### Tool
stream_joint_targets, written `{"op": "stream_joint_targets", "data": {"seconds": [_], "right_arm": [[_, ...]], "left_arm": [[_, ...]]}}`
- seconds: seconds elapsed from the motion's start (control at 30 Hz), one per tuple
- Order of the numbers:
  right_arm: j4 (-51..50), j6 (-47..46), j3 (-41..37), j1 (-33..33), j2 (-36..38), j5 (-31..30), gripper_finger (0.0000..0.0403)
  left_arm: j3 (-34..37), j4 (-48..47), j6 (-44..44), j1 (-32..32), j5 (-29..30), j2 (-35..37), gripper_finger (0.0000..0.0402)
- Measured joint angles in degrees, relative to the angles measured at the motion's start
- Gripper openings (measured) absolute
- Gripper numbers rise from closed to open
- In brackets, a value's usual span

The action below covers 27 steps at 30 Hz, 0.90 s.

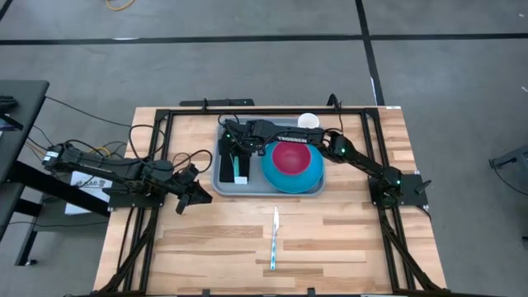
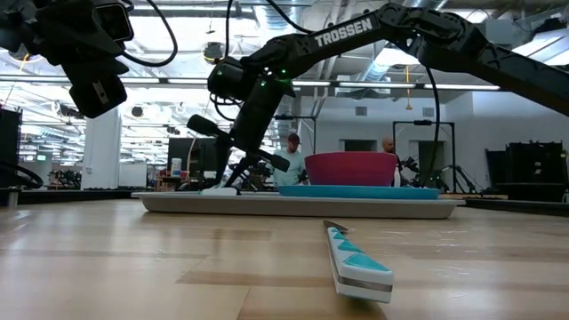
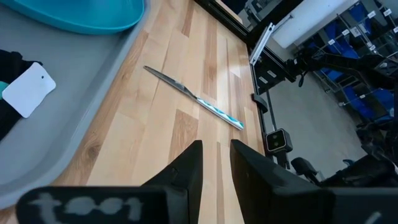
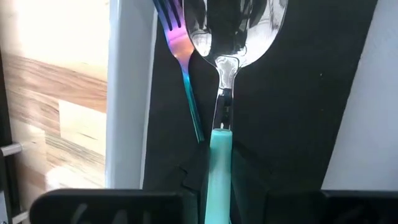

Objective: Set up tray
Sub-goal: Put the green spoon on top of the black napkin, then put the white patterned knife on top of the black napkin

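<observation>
Two arms share the wooden table, and most of the free room lies in the lower half of the high view, where only a knife lies on bare boards, well apart from everything else. The tray sits at upper centre of that view, its long lower rim parallel to the table's edge and a strip of open wood between its left rim and the black frame rail. On its right part rests a blue plate carrying a red bowl; the plate's edge comes close to the tray's lower rim. A black napkin covers the tray's left part, with a fork and a spoon lying side by side on it, the fork just inside the napkin's edge near the tray's raised rim.

The right gripper reaches in from the right across the bowl and has its fingers closed around the spoon's teal handle, low over the napkin. The left gripper waits at the left of the high view, off the tray's lower-left corner, holding nothing, its fingers a narrow slit apart over bare wood.
</observation>
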<state>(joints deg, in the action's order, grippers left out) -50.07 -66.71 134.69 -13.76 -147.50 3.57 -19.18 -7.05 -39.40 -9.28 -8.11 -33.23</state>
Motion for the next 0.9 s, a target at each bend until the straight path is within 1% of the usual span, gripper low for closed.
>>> {"op": "stream_joint_targets", "data": {"seconds": [0.13, 0.23, 0.57, 0.67, 0.77, 0.9], "right_arm": [[0.0, -0.3, 0.0, 0.0, 0.0, -0.1, 0.0056], [0.0, -0.2, 0.0, 0.0, 0.0, -0.2, 0.0072], [0.0, 0.9, 0.0, 0.0, 0.1, -0.3, 0.0160], [-0.6, 1.7, 0.3, 0.0, 0.3, -0.3, 0.0180], [-1.8, 2.3, 0.4, 0.3, 1.8, -0.3, 0.0192], [-4.7, 3.7, 0.2, 1.1, 4.5, -0.5, 0.0195]], "left_arm": [[0.0, 0.0, -0.1, 0.0, 0.0, 0.0, 0.0068], [0.0, 0.0, -0.1, 0.0, 0.0, 0.0, 0.0068], [0.0, 0.0, -0.2, 0.0, 0.0, 0.0, 0.0068], [0.0, 0.0, -0.2, 0.0, 0.0, 0.0, 0.0068], [0.0, 0.0, -0.4, 0.0, 0.0, 0.0, 0.0068], [0.0, 0.0, -0.4, 0.0, 0.0, 0.0, 0.0068]]}}
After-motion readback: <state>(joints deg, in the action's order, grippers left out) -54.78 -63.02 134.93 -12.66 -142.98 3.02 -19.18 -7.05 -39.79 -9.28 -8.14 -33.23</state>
